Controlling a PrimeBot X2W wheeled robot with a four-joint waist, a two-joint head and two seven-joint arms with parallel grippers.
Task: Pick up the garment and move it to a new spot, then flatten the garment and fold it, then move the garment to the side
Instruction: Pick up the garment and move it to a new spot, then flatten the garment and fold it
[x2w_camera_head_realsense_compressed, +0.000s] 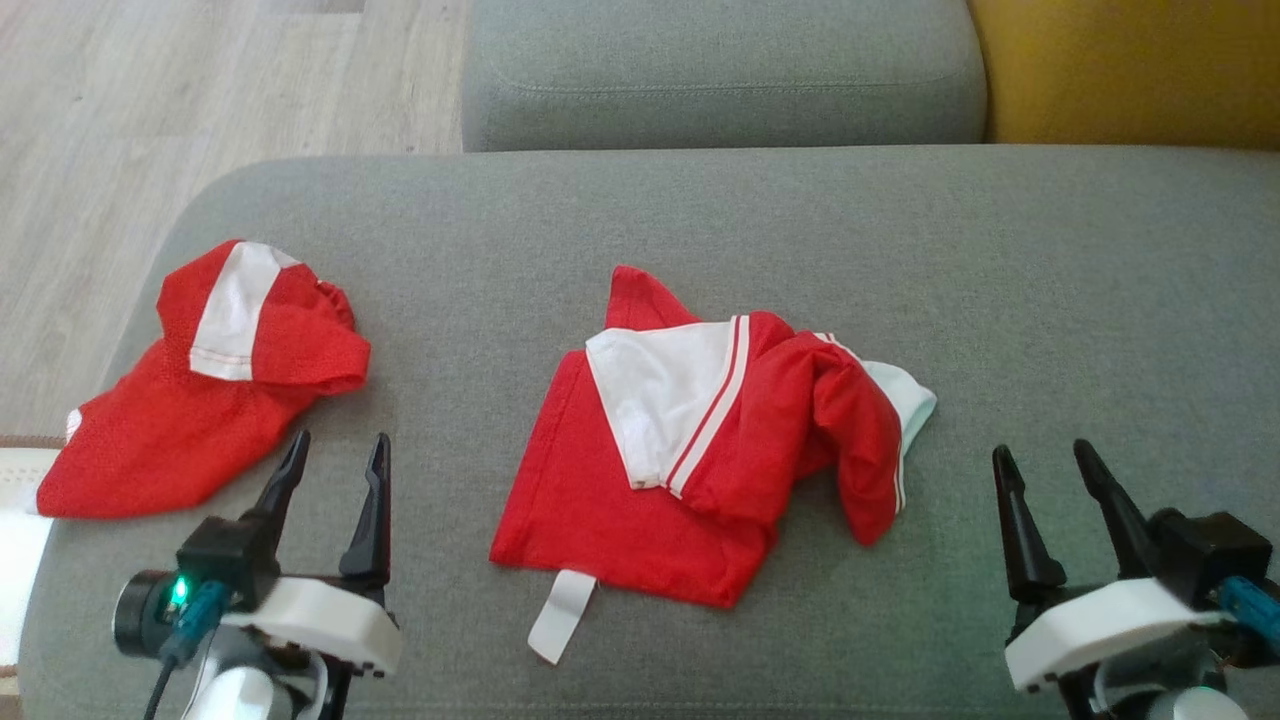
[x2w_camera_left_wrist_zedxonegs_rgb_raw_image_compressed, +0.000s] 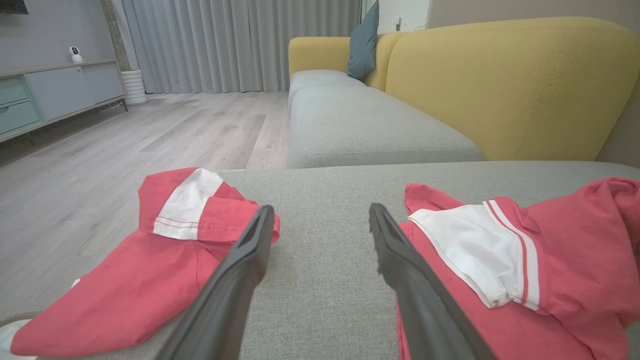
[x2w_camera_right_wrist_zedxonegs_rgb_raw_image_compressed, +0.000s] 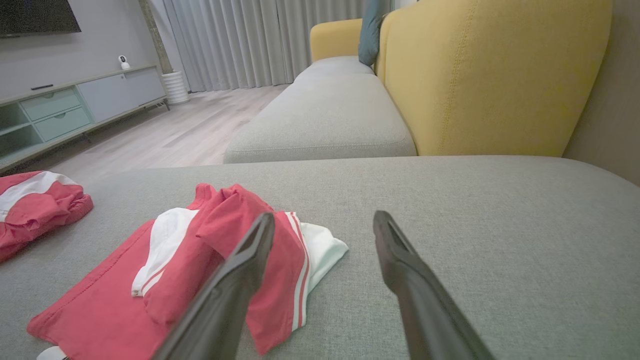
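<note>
Sprawling across most of the head view is a big grey cushion (x2w_camera_head_realsense_compressed: 1000, 300), with another grey seat (x2w_camera_head_realsense_compressed: 720, 70) and a yellow backrest (x2w_camera_head_realsense_compressed: 1130, 70) behind it and pale wood floor (x2w_camera_head_realsense_compressed: 200, 100) off to the left. Roughly in the middle of that cushion lies the red garment (x2w_camera_head_realsense_compressed: 600, 500), bunched up rather than flat: a white panel with red stripes is folded over its upper part, one sleeve flops out to the right, and the lower red part lies fairly smooth. A second red piece (x2w_camera_head_realsense_compressed: 180, 430) with a white band sits crumpled near the cushion's left edge, well apart from the first one. The left pincer (x2w_camera_head_realsense_compressed: 340, 440) is at the lower left, fingers spread apart and holding nothing, tips just beside that second piece, while the garment is off to its right with bare cushion between. The right pincer (x2w_camera_head_realsense_compressed: 1042, 448) is at the lower right, also spread wide and empty; the garment lies to its left, floppy sleeve nearest, not touching. Smallest bit: a white strip (x2w_camera_head_realsense_compressed: 562, 615) poking out from the garment's bottom hem.
</note>
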